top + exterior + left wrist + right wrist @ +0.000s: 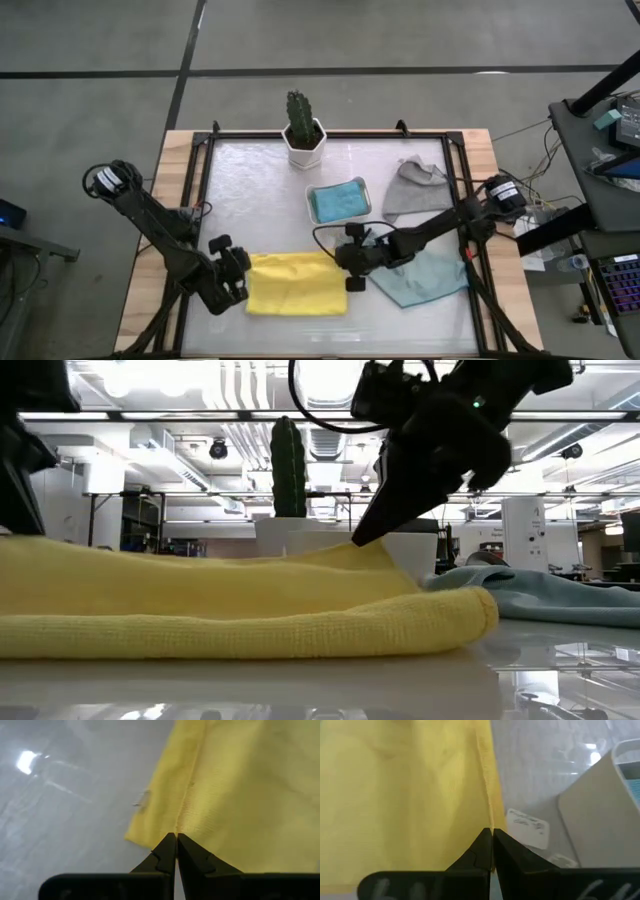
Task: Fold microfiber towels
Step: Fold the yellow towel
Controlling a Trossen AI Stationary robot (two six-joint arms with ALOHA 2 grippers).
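Observation:
A yellow towel (295,283) lies folded on the table near its front edge; in the low view the yellow towel (250,610) shows as stacked layers. My left gripper (243,268) is shut at its left edge and my right gripper (347,262) is shut at its far right corner. A pale teal towel (425,278) lies spread to the right, under my right arm. A grey towel (415,188) lies crumpled at the far right. A bright blue towel (338,200) rests in a white tray (366,211). My left gripper (176,836) pinches the yellow towel's hemmed left edge (187,805) between its two fingers, slanting down from the table's left. The cloth beyond the tips lies slack on the table. My right gripper (491,831) pinches the towel's right edge (487,795) near the far corner, slanting down from the right. In the low view the cloth rises to a small peak (378,555) at the fingertips (365,532), and the rest lies on the table.
A cactus in a white pot (303,130) stands at the table's far middle. The white tray sits just beyond my right gripper. A dark frame (195,180) rims the table. Bare tabletop (250,200) lies beyond the yellow towel at the left.

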